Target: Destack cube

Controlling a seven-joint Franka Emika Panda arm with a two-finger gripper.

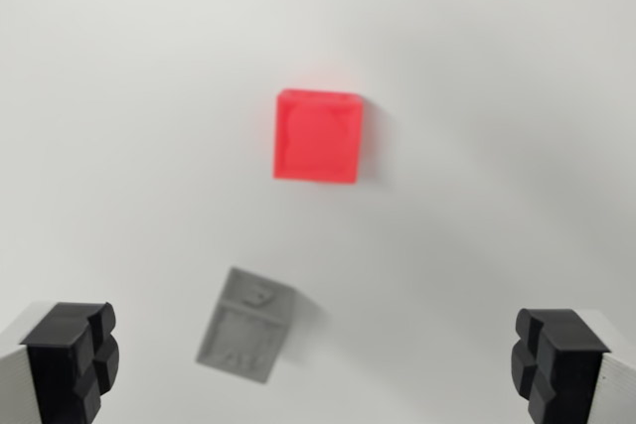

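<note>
A red cube (318, 135) and a grey cube (246, 324) sit apart on the white worktop (119, 96), unstacked. The fingers (72, 359) are spread wide and hold nothing.

A plain, matte white table surface (129, 96) fills the whole wrist view, evenly lit, with soft grey shading towards its upper right corner.

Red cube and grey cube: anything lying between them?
Nothing. In the wrist view, only bare white surface separates the red cube from the grey cube.
</note>
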